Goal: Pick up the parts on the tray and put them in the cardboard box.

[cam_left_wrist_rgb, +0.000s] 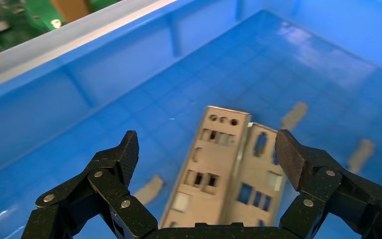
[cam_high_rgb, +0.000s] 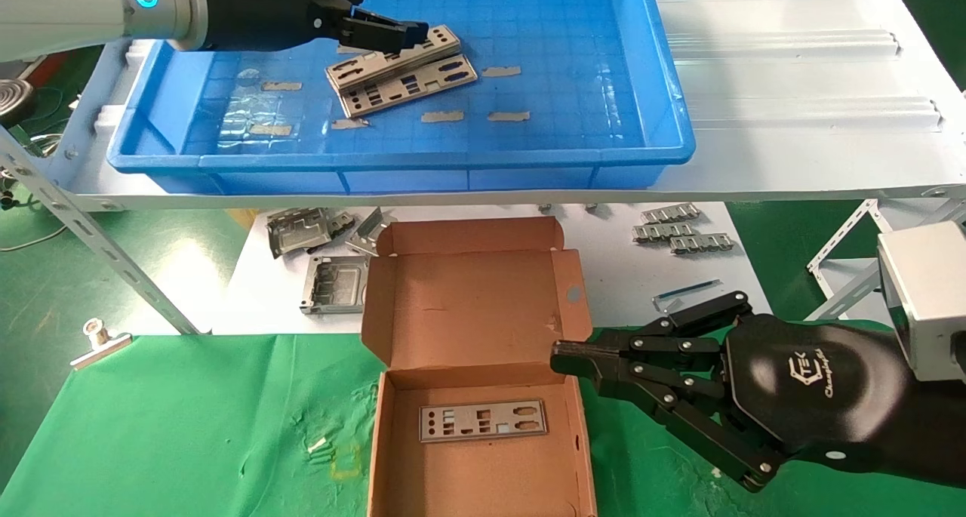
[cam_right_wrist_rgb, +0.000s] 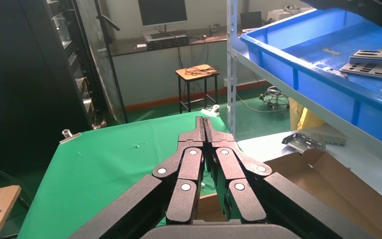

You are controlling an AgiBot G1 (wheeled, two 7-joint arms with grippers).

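Note:
Two silver punched metal parts (cam_high_rgb: 400, 75) lie overlapped on the floor of the blue tray (cam_high_rgb: 400, 158), also seen in the left wrist view (cam_left_wrist_rgb: 224, 172). My left gripper (cam_high_rgb: 396, 35) is open and empty, hovering just above their far end; in the left wrist view (cam_left_wrist_rgb: 206, 147) its jaws stand wide, astride the parts without touching. The cardboard box (cam_high_rgb: 475, 298) lies open on the green cloth below, with one part (cam_high_rgb: 483, 421) flat on its floor. My right gripper (cam_high_rgb: 562, 360) is shut and empty at the box's right edge, also in the right wrist view (cam_right_wrist_rgb: 203, 124).
Several small beige tape strips (cam_high_rgb: 441, 115) lie on the tray floor. Folded grey metal frames (cam_high_rgb: 313, 253) and small metal pieces (cam_high_rgb: 679, 230) sit on the white surface under the shelf. A metal clip (cam_high_rgb: 98, 340) lies on the green cloth at left.

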